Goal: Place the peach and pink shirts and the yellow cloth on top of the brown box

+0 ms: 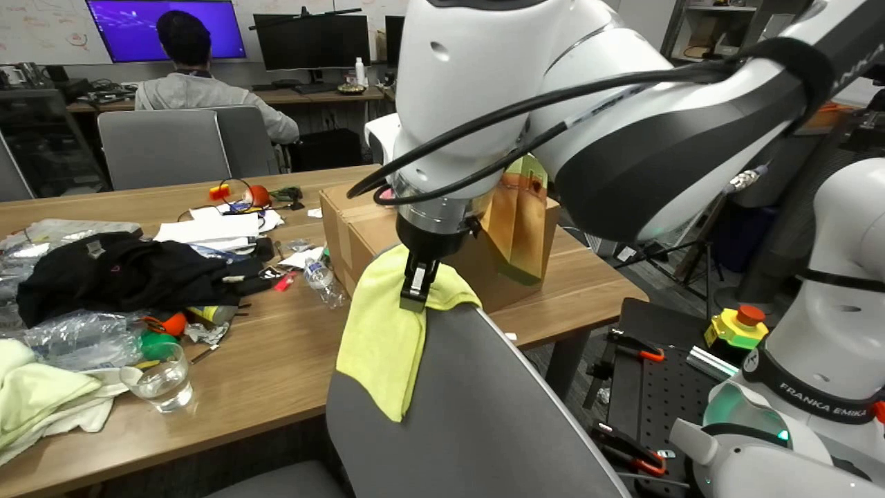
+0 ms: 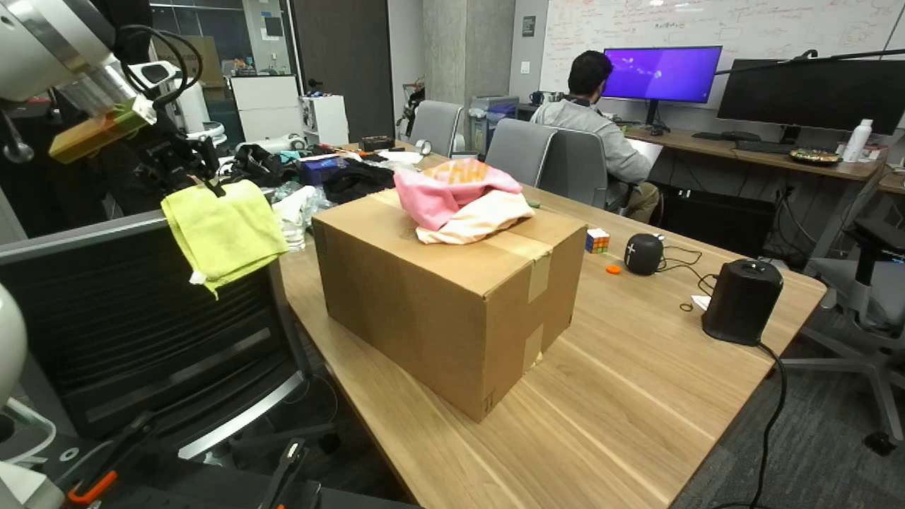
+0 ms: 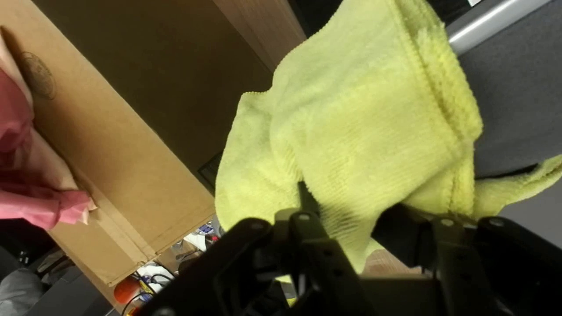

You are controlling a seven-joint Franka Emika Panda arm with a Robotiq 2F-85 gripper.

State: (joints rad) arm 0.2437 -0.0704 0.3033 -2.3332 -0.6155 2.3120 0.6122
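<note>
The yellow cloth [image 1: 380,339] is at the top of a chair back, and it also shows in an exterior view [image 2: 226,237] and in the wrist view [image 3: 364,118]. My gripper [image 1: 413,303] is at the cloth's upper part, seen also in the wrist view [image 3: 351,215]. Its fingers are closing on a fold of cloth, which covers part of the fingertips. The brown box [image 2: 403,304] stands on the table, left of the gripper in the wrist view [image 3: 118,145]. The pink shirt [image 2: 428,201] and the peach shirt [image 2: 474,223] lie crumpled together on its top.
The grey chair back [image 1: 456,401] is directly under the gripper, beside the table [image 2: 636,396]. A black garment [image 1: 138,277], a water glass [image 1: 162,380] and a pale cloth [image 1: 41,404] lie at the table's cluttered end. A black speaker [image 2: 742,304] stands at the other end.
</note>
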